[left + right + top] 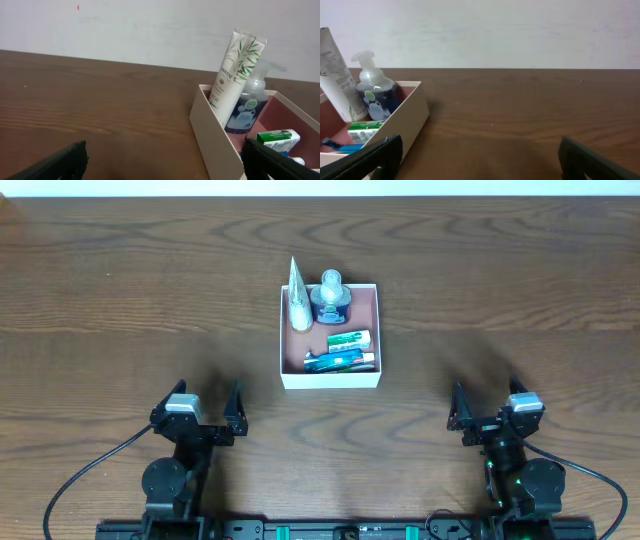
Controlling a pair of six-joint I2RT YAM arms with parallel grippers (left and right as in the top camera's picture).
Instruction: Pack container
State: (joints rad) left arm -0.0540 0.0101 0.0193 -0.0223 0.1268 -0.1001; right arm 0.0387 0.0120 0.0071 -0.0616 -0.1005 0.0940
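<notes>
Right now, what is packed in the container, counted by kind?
White tube: 1
Pump bottle: 1
Green-and-white box: 1
Blue item, kind unclear: 1
Total in the container: 4

Mostly matte black, both of them. The left arm (pixel 178 465) carries a pale grey boxy block (pixel 180 406) at its wrist, and the right arm (pixel 520 465) wears a matching one (pixel 524 405). A thin black cable (pixel 100 457) trails off the left arm, and another (pixel 585 467) off the right. Small green lights (pixel 518 478) glow on the right arm. Up close, the left gripper (pixel 165 150) shows plain black wedge fingers (pixel 55 162) with a dull finish. The right gripper (pixel 480 145) looks just the same.
</notes>
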